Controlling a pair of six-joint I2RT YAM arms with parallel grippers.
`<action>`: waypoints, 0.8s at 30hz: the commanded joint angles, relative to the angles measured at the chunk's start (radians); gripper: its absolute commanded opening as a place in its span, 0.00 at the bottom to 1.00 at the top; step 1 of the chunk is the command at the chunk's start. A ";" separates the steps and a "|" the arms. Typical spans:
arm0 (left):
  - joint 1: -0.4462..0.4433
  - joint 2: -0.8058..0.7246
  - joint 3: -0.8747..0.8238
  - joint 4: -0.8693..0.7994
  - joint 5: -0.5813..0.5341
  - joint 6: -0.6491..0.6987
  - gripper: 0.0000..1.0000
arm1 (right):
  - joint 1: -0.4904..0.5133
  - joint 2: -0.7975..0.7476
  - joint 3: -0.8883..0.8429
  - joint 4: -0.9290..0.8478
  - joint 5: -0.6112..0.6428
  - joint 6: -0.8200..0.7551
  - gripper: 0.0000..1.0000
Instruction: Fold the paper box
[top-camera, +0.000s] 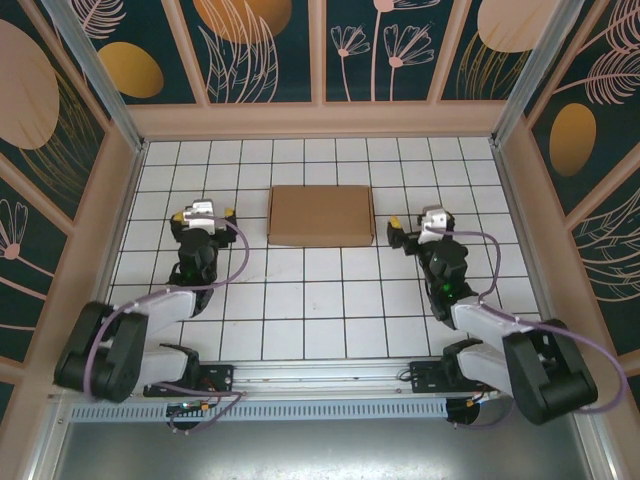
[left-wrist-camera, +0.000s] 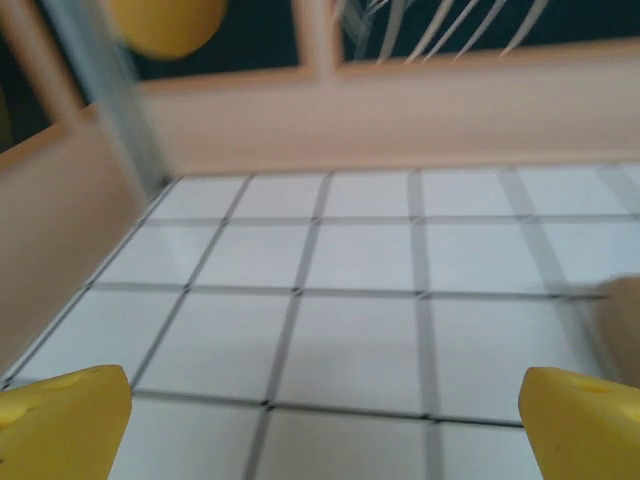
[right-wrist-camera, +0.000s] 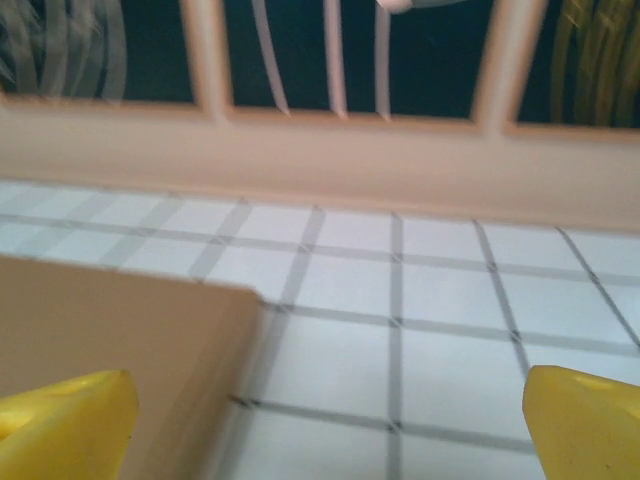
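The paper box (top-camera: 320, 215) lies as a compact flat brown rectangle on the white tiled table, midway between the two arms. My left gripper (top-camera: 205, 210) stands to its left, open and apart from it; in the left wrist view its yellow fingertips (left-wrist-camera: 60, 420) are spread wide over bare tiles, and a brown sliver of the box (left-wrist-camera: 625, 312) shows at the right edge. My right gripper (top-camera: 420, 221) stands just right of the box, also open. In the right wrist view the box's corner (right-wrist-camera: 110, 330) lies beside the left fingertip (right-wrist-camera: 65, 425), with nothing between the fingers.
Pale wooden walls (top-camera: 320, 120) with dark patterned panels close in the table at the back and both sides. A metal rail (top-camera: 320, 385) runs along the near edge by the arm bases. Open tiles (top-camera: 320, 310) lie in front of the box.
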 joint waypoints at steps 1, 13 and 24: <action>0.046 0.094 -0.020 0.188 -0.063 0.068 0.99 | -0.047 0.088 -0.029 0.301 0.234 -0.072 0.99; 0.210 0.181 -0.104 0.422 0.235 -0.080 0.99 | -0.413 0.408 -0.092 0.596 -0.250 0.202 0.99; 0.230 0.187 -0.083 0.385 0.288 -0.087 0.99 | -0.367 0.399 0.019 0.374 -0.221 0.148 0.99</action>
